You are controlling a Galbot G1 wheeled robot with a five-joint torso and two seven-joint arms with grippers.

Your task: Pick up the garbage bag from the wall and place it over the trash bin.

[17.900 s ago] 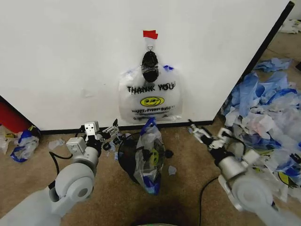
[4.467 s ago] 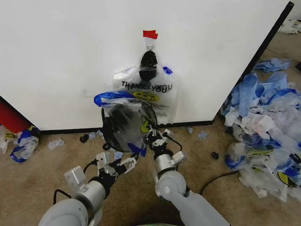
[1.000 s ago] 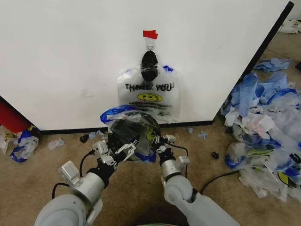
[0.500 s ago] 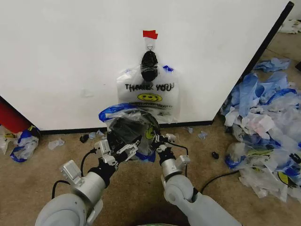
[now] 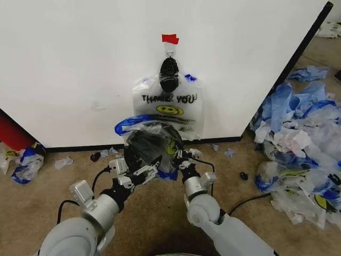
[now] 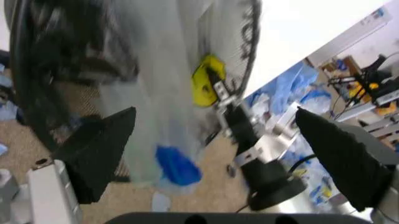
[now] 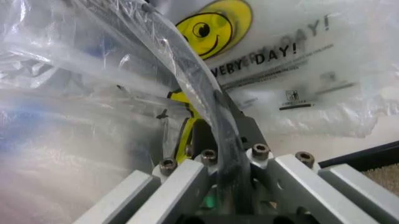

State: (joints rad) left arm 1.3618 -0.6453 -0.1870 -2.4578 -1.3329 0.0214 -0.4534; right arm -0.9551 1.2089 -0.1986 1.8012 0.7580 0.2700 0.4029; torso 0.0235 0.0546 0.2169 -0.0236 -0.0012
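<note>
Right, both grippers are at the trash bin [image 5: 152, 152] mid-frame: right gripper [image 5: 180, 158] clamping the plastic bag, left gripper [image 5: 139, 166] spread wide, empty beside the lined bin.

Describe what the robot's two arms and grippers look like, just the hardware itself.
Both arms are smooth, rounded light-grey shells narrowing to silver metal wrist blocks. The left gripper and right gripper are silver and black, each with a thin black cable looping beside its wrist. Close up, the left gripper's fingers are matte black tapered wedges; the right gripper's silver bars carry a row of small bolts.
</note>
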